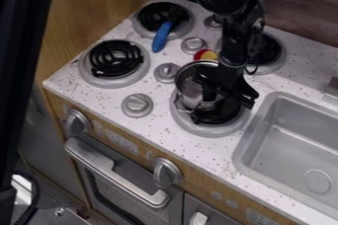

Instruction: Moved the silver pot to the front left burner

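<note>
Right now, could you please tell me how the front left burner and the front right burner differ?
The front left burner has nothing on its coil, while the silver pot and the gripper cover part of the front right burner. The front left burner sits near the counter's left corner; the front right burner is beside the sink. Both have black coils in round grey surrounds.

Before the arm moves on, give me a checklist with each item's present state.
1. Silver pot on the front left burner: not ok, it's over the front right one.
2. Claw at the pot: ok.
3. Grip secure: cannot tell.
4. Pot lifted off the coil: cannot tell.
5. Blue-handled utensil away from the target: ok, it lies at the back left burner.
</note>
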